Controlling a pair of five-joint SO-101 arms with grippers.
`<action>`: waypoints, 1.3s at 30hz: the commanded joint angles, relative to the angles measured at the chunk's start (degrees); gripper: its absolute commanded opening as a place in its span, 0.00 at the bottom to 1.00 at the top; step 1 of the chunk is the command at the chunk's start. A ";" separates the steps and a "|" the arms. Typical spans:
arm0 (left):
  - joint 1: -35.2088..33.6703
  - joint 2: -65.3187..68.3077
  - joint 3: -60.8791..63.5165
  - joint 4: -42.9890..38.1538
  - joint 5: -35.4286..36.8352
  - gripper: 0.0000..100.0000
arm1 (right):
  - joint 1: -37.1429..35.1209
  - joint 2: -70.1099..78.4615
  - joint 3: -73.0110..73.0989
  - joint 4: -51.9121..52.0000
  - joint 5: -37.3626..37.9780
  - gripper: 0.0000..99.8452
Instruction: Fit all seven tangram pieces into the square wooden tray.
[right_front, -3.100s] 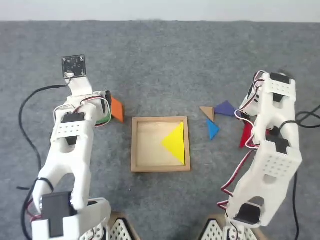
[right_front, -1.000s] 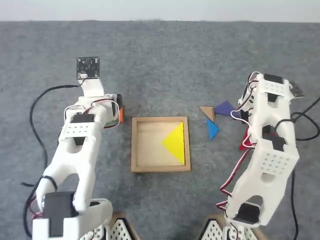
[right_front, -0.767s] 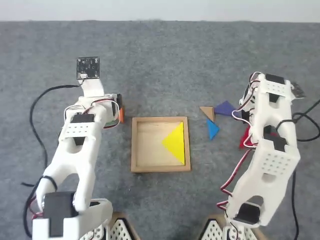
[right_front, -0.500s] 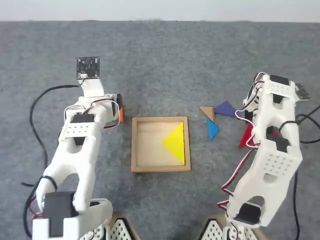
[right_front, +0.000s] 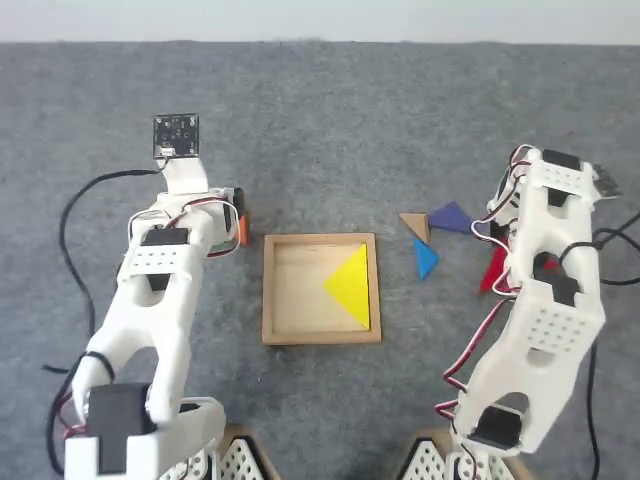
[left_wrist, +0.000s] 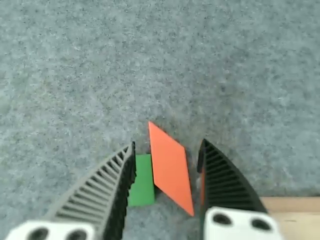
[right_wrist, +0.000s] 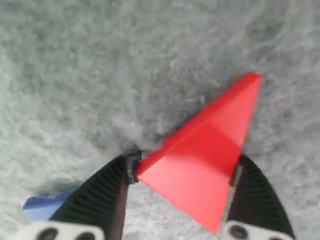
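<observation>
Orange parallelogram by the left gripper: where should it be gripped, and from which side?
Probably across its two long parallel edges, coming down from above. The orange parallelogram lies on the mat, and the left gripper hangs over it open, a finger outside each long edge. The green piece sits against one edge, so that finger may catch it.

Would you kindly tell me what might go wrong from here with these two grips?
1. The left gripper straddles the orange parallelogram, with the green piece lying between it and one finger; closing may push or pinch both.
2. The right gripper pinches the red triangle at a corner and an edge; it may twist or slip out.
</observation>
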 joint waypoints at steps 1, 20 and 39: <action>0.53 -0.44 -0.31 -0.97 -0.97 0.20 | -1.45 -5.93 -0.26 1.01 2.20 0.18; 0.53 -0.44 -0.31 -0.97 -0.97 0.20 | -12.88 -13.58 -2.11 12.09 18.90 0.18; 0.62 -0.35 -0.40 -0.97 -0.97 0.20 | -3.21 -5.58 -1.23 0.04 3.78 0.32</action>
